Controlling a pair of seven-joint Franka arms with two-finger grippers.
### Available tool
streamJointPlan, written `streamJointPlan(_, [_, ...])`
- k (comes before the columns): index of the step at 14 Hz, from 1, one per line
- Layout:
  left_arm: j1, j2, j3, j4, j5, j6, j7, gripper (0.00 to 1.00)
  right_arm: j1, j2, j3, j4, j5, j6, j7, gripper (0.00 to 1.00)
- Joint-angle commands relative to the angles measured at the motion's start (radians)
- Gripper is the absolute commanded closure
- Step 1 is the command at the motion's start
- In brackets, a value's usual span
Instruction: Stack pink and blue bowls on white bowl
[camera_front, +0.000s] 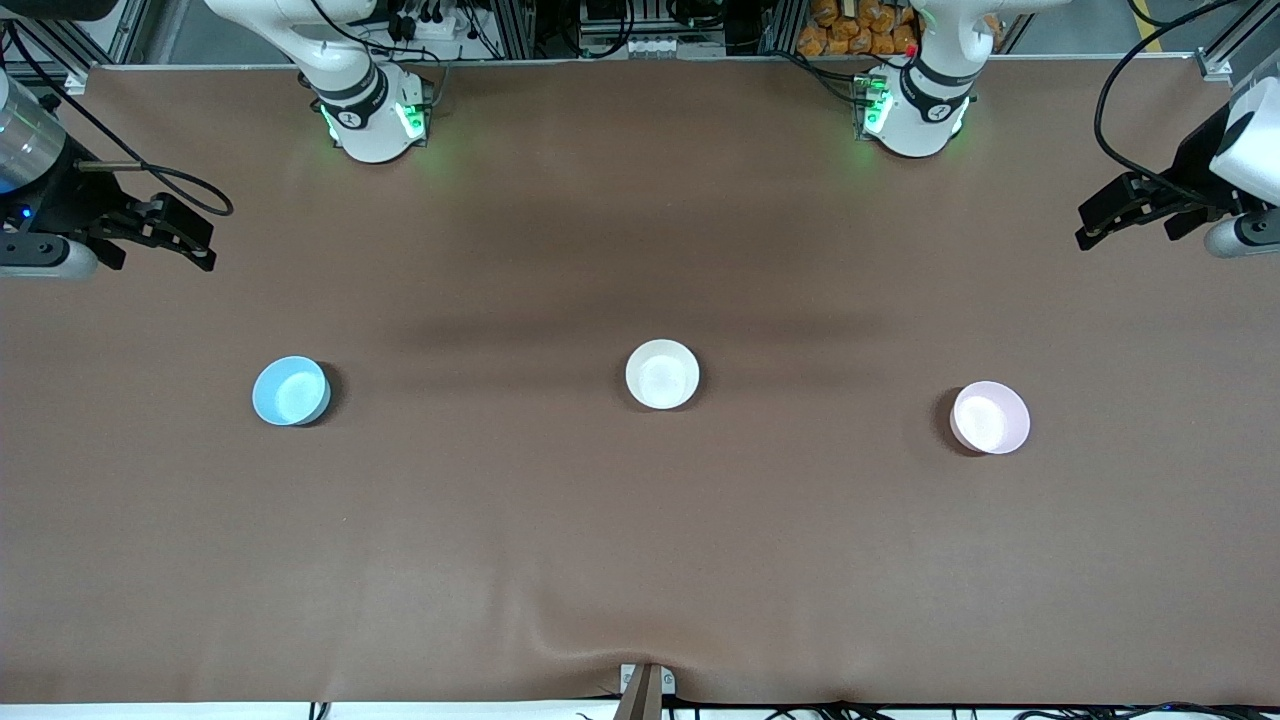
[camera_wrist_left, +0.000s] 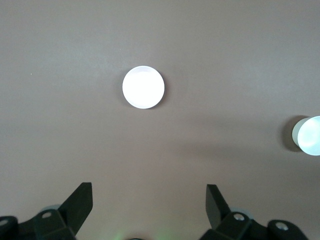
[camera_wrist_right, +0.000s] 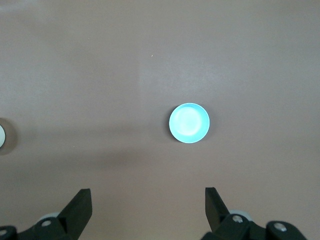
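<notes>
Three bowls stand apart in a row across the middle of the brown table. The white bowl (camera_front: 662, 374) is in the centre. The blue bowl (camera_front: 290, 390) (camera_wrist_right: 189, 123) is toward the right arm's end. The pink bowl (camera_front: 990, 417) is toward the left arm's end; in the left wrist view the pink bowl (camera_wrist_left: 143, 87) looks washed out. My right gripper (camera_front: 200, 243) (camera_wrist_right: 147, 190) hangs open and empty high over bare table at its end. My left gripper (camera_front: 1085, 228) (camera_wrist_left: 149, 186) hangs open and empty the same way at its own end.
The white bowl (camera_wrist_left: 310, 135) (camera_wrist_right: 2, 137) shows at the edge of both wrist views. A brown cloth (camera_front: 640, 560) covers the table, with a wrinkle near a small bracket (camera_front: 645, 685) at the front edge. Cables and frame parts line the edge by the arm bases.
</notes>
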Motion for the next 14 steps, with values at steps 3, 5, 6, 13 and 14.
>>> streamJointPlan(3, [0.012, 0.02, -0.002, 0.048, -0.024, -0.031, 0.053, 0.0, -0.012, -0.017, 0.008, -0.007, -0.005, 0.003, -0.011, 0.0])
streamJointPlan(5, [0.009, 0.052, -0.004, 0.083, -0.013, -0.031, 0.05, 0.0, -0.012, -0.017, 0.008, -0.007, -0.005, -0.001, -0.011, 0.0])
streamJointPlan(6, [0.009, 0.063, -0.004, 0.092, -0.019, -0.037, 0.055, 0.0, -0.012, -0.017, 0.006, -0.007, -0.005, -0.001, -0.011, 0.0])
streamJointPlan(13, [0.015, 0.068, -0.002, 0.081, -0.018, -0.039, 0.061, 0.0, -0.012, -0.017, 0.006, -0.007, -0.005, 0.002, -0.011, 0.0])
streamJointPlan(14, [0.021, 0.068, -0.002, 0.081, -0.018, -0.039, 0.061, 0.0, -0.012, -0.017, 0.006, -0.007, -0.005, 0.0, -0.011, 0.0])
